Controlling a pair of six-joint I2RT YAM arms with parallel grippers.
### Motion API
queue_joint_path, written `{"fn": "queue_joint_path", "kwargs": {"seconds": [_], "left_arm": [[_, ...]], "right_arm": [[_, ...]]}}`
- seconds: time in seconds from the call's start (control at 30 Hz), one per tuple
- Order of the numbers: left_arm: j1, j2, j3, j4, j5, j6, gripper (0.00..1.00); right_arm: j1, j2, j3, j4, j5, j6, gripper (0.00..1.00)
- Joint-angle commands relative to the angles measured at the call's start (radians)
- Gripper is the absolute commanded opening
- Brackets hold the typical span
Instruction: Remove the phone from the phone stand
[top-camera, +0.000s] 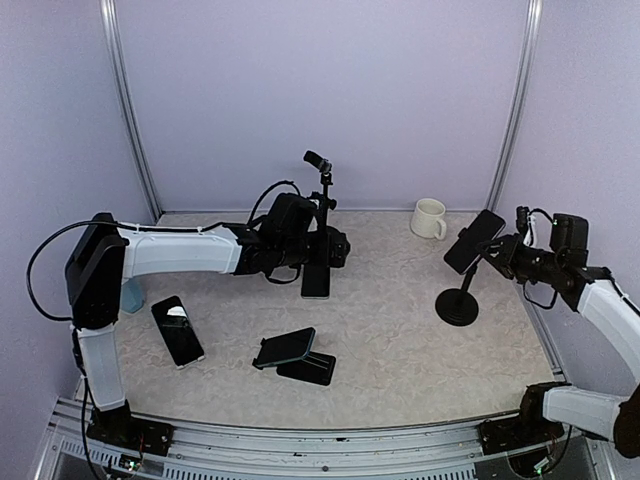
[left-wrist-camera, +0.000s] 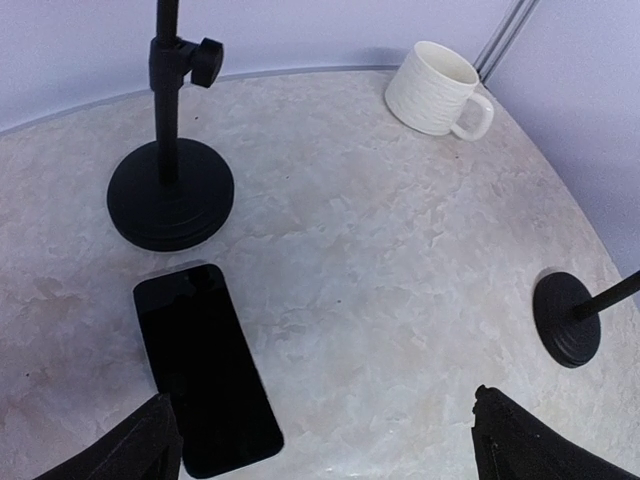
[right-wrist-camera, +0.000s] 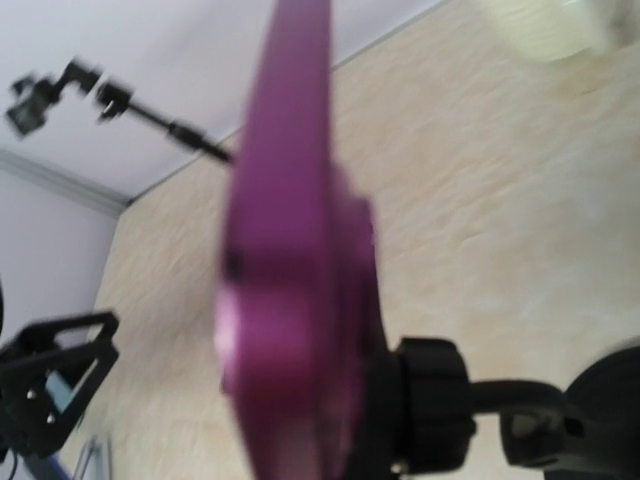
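Observation:
A phone in a purple case (right-wrist-camera: 285, 250) is clamped in a black stand holder (right-wrist-camera: 430, 405). It fills the right wrist view edge-on and blurred. In the top view this phone (top-camera: 474, 241) sits tilted on a stand with a round base (top-camera: 457, 307) at the right. My right gripper (top-camera: 503, 250) is at the phone's right edge; its fingers are closed on it. My left gripper (left-wrist-camera: 335, 450) is open and empty above the table, its fingers (left-wrist-camera: 150, 440) beside a black phone (left-wrist-camera: 205, 365) that lies flat. In the top view the left gripper (top-camera: 335, 248) is at the centre back.
A white mug (top-camera: 429, 218) stands at the back right. A tall stand (top-camera: 322, 185) with a round base (left-wrist-camera: 170, 190) stands behind the flat phone. Another phone (top-camera: 178, 330) lies at the left. A dark phone (top-camera: 285, 348) rests on a low folding stand (top-camera: 308, 368) near the front.

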Motion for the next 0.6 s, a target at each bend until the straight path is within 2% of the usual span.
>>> {"fn": "queue_joint_path", "kwargs": {"seconds": [0.0,0.27,0.57], "left_arm": [[-0.028,-0.05,0.0,0.066,0.086,0.053,0.99],[-0.081,-0.082,0.004,0.143,0.314,0.147,0.99],[-0.133,-0.018,0.123,0.078,0.367,0.156,0.99]], "right_arm": [[0.101,0.016,0.046,0.16,-0.001,0.029,0.1],[0.251,0.069,0.079,0.231,0.047,0.062,0.07],[0.395,0.135,0.086,0.317,0.11,0.093,0.04]]}}
